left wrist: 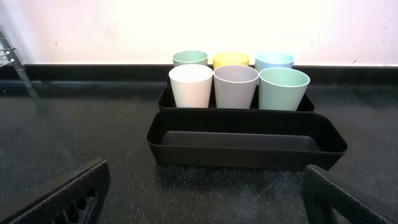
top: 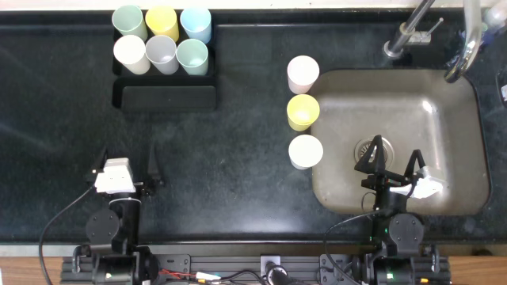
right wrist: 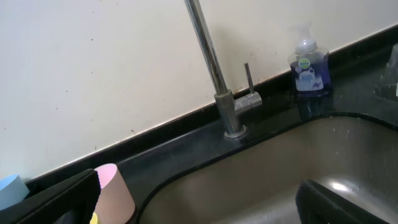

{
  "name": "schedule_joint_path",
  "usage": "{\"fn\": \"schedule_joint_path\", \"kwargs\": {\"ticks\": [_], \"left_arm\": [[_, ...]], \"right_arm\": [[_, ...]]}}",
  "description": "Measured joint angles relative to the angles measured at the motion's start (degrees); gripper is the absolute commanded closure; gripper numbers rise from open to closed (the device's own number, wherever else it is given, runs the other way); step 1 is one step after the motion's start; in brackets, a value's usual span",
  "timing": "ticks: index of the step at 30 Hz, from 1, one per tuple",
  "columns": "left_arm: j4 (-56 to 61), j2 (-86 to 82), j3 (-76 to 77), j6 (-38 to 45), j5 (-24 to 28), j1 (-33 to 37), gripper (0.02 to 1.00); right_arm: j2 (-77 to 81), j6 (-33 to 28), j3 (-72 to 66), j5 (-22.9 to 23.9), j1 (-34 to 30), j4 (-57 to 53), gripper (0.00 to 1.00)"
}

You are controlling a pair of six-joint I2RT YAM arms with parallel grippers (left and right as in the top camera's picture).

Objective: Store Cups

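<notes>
Top view: L gripper [top: 127, 168] sits at ~8 o'clock on the dark counter [top: 238, 158], fingers spread wide, nothing between them. R gripper [top: 394, 161] is at ~4 o'clock, over the steel sink [top: 444, 103], fingers likewise apart, gripping nothing.

3 loose cups stand upright on the counter in a column along the sink's 9 o'clock rim. The pink cup [top: 303, 74] is farthest from the arms, the yellow cup [top: 303, 112] mid, the white cup [top: 305, 151] nearest. Neighbours are very close; can't tell if they touch.

At ~11 o'clock the rear black bin [left wrist: 164, 99] holds six stored cups [top: 162, 52], upright, 2 rows of 3, pastel mix. Just in front on the arms' side is the front black bin [top: 168, 96], long & low, bare floor showing.

Faucet [top: 412, 32] is at ~1 o'clock behind the sink. The R wrist view shows a blue soap bottle [right wrist: 308, 65] near it.
</notes>
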Motion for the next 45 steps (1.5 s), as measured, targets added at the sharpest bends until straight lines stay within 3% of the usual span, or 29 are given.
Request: {"fn": "schedule_joint_path", "kwargs": {"ticks": [16, 21, 25, 29, 31, 33, 36, 41, 45], "left_arm": [[0.0, 0.0, 0.0, 0.0, 0.0, 0.0, 0.018], [-1.5, 7.5, 5.9, -9.5, 4.2, 0.0, 0.018], [-11.1, 32.5, 30.5, -17.2, 15.5, -0.3, 0.02], [-40.0, 64.1, 70.0, -18.4, 21.7, -4.7, 0.018], [-53.1, 78.2, 88.3, -17.6, 22.0, -8.2, 0.018], [-63.5, 92.6, 108.0, -16.9, 21.0, -12.8, 0.018], [-77.5, 118.8, 140.8, -16.6, 13.1, -23.9, 0.018], [-76.7, 132.7, 151.9, -17.9, 4.2, -33.9, 0.018], [-75.4, 137.2, 152.2, -18.8, 1.3, -38.2, 0.018]], "right_arm": [[0.0, 0.0, 0.0, 0.0, 0.0, 0.0, 0.005], [0.0, 0.0, 0.0, 0.0, 0.0, -0.1, 0.003], [0.0, 0.0, 0.0, 0.0, 0.0, -0.2, 0.003], [-0.1, 0.0, 0.0, 0.0, 0.0, -0.2, 0.003], [-0.1, 0.0, 0.0, 0.0, 0.0, -0.6, 0.003], [-0.2, 0.0, 0.0, -0.1, 0.0, -0.3, 0.003], [-0.1, 0.0, 0.0, 0.0, 0.0, -0.3, 0.005], [-0.1, 0.0, 0.0, 0.0, 0.0, -0.4, 0.007], [-0.1, 0.0, 0.0, 0.0, 0.0, -0.4, 0.003]]}}
